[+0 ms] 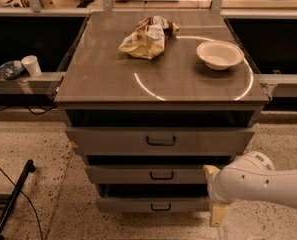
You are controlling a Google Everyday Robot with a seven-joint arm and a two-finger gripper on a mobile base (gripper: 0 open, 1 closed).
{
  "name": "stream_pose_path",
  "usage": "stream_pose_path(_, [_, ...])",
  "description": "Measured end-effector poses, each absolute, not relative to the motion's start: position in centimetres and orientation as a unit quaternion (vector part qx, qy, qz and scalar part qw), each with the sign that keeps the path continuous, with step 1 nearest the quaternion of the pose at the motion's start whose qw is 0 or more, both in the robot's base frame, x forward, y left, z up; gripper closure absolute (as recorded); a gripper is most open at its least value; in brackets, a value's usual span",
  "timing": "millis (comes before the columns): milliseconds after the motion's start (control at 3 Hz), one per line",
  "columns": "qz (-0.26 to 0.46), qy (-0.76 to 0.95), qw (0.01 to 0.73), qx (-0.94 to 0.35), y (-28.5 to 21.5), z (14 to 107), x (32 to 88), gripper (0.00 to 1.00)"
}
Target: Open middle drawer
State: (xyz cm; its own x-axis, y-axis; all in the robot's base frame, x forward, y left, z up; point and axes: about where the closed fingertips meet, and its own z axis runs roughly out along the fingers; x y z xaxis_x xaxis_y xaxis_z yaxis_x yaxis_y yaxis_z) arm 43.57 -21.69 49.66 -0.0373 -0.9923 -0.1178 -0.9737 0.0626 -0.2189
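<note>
While the gripper (215,194) hangs low at the right front of the cabinet (163,86), at the end of a white arm that comes in from the right edge, the middle drawer (138,175) sits just to its left. The gripper overlaps that drawer's right end in the camera view, at about the height of the gap between it and the bottom drawer (138,205). The gripper is open, and nothing can be seen held in it.

The middle drawer is the second of three grey fronts stacked under the cabinet top. Its front runs side to side, and so does its small black handle (161,175), which lies at the centre of the front. That handle is the thing the coming move turns on: it lies to the left of the gripper and slightly above it, well apart from it, with bare drawer front between them. I judge the gripper has to travel left along the front and rise a little to meet the handle, then pull toward the camera.

On the cabinet top, a white bowl (219,54) and a crumpled snack bag (148,36) rest clear of the work
</note>
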Motion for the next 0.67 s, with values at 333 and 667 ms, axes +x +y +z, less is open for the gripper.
stream_pose_path(333, [-0.055,0.704,0.098,-0.702,-21.7,49.6,42.4,0.00])
stream_pose_path(667, [-0.037,0.707,0.109,-0.698,-21.4,48.1,43.6,0.00])
